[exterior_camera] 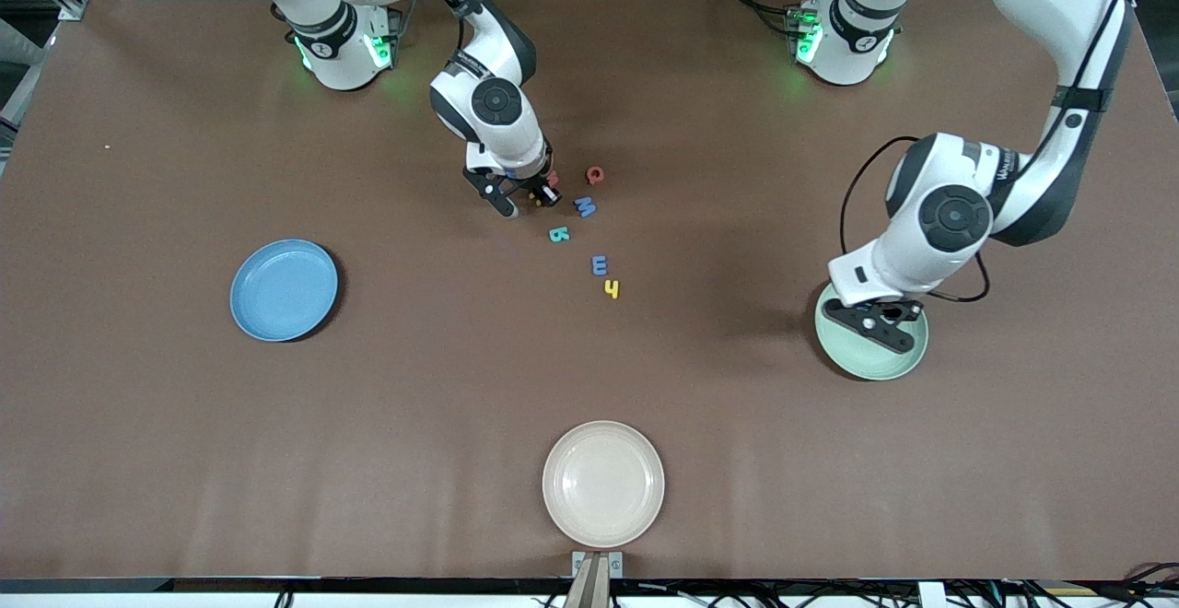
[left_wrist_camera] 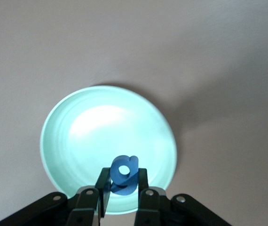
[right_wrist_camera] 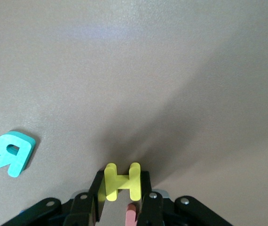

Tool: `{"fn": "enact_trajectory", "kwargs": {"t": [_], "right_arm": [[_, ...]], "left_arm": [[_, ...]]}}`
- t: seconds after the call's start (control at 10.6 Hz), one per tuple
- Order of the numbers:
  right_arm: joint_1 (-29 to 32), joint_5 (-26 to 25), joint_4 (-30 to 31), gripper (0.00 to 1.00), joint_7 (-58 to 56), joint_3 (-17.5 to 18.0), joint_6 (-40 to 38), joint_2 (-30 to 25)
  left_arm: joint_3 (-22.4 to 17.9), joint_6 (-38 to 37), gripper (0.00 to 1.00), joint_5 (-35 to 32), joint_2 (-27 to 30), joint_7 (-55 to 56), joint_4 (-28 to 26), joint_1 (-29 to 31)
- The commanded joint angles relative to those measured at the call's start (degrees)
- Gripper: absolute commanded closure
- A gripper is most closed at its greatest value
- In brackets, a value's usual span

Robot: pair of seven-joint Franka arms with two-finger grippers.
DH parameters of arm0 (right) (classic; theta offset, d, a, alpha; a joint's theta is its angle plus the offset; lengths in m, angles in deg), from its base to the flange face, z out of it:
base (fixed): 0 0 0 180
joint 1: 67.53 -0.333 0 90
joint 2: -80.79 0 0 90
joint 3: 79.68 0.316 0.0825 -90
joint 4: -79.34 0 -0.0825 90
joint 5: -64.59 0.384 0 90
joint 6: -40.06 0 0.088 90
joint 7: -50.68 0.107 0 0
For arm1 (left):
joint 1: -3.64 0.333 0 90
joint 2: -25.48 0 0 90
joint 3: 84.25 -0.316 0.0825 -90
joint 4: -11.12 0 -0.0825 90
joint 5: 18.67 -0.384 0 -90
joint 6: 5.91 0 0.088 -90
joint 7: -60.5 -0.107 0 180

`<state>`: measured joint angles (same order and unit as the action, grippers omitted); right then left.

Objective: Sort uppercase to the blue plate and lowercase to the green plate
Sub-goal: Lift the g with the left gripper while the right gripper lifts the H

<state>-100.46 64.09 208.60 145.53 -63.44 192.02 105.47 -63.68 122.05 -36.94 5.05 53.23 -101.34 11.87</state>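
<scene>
My right gripper [right_wrist_camera: 122, 184] is shut on the yellow H [right_wrist_camera: 122, 181], low over the table at the letter cluster [exterior_camera: 532, 195]. A red letter [right_wrist_camera: 131, 214] lies just under its fingers. The teal R [exterior_camera: 559, 234] [right_wrist_camera: 11, 153], blue M [exterior_camera: 585, 206] and red Q [exterior_camera: 595, 175] lie beside it. The blue comb-shaped letter [exterior_camera: 600, 264] and yellow h [exterior_camera: 612, 288] lie nearer the front camera. My left gripper [exterior_camera: 875, 318] [left_wrist_camera: 123, 182] is shut on the round blue lowercase letter [left_wrist_camera: 124, 172], over the green plate [exterior_camera: 875, 364] [left_wrist_camera: 96, 132]. The blue plate [exterior_camera: 284, 290] holds no letters.
A cream plate [exterior_camera: 603, 484] sits at the table's front edge, nearer the front camera than the letters. The blue plate is toward the right arm's end of the table, the green plate toward the left arm's end.
</scene>
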Motion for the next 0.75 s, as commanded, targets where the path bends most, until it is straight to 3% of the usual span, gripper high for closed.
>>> {"fn": "enact_trajectory", "kwargs": {"t": [0.0, 0.19, 0.38, 0.47, 0.57, 0.66], "right_arm": [[0.93, -0.99, -0.33, 0.8, -3.94, 0.02, -1.29, 0.99], [5.92, -0.99, -1.55, 0.83, -13.5, -0.07, -6.38, -1.02], [11.29, -1.08, -5.67, 0.82, -23.44, -0.5, -18.29, -3.4], [12.97, -1.08, -8.39, 0.83, -27.58, -1.46, -24.1, -4.37], [13.77, -1.08, -10.24, 0.82, -31.1, -2.69, -27.99, -5.33], [15.17, -1.17, -10.7, 0.82, -37.05, -4.62, -30.2, -6.21]], "left_arm": [[-2.72, -0.44, 1.0, 1.48, -0.83, 0.23, -0.14, 0.3], [-4.83, 0.35, 1.0, 2.96, -3.38, 0.58, 0.91, 0.3], [-5.89, 0.44, 0.98, 5.6, -7.15, 0.58, 4.07, 0.39], [-6.33, 0.44, 0.91, 5.79, -8.21, 0.93, 5.04, 0.39], [-6.42, 0.44, 0.65, 6.22, -8.57, 1.46, 5.22, 0.3], [-6.42, 0.88, 0.01, 7.53, -8.58, 3.2, 5.66, 0.21]]}}
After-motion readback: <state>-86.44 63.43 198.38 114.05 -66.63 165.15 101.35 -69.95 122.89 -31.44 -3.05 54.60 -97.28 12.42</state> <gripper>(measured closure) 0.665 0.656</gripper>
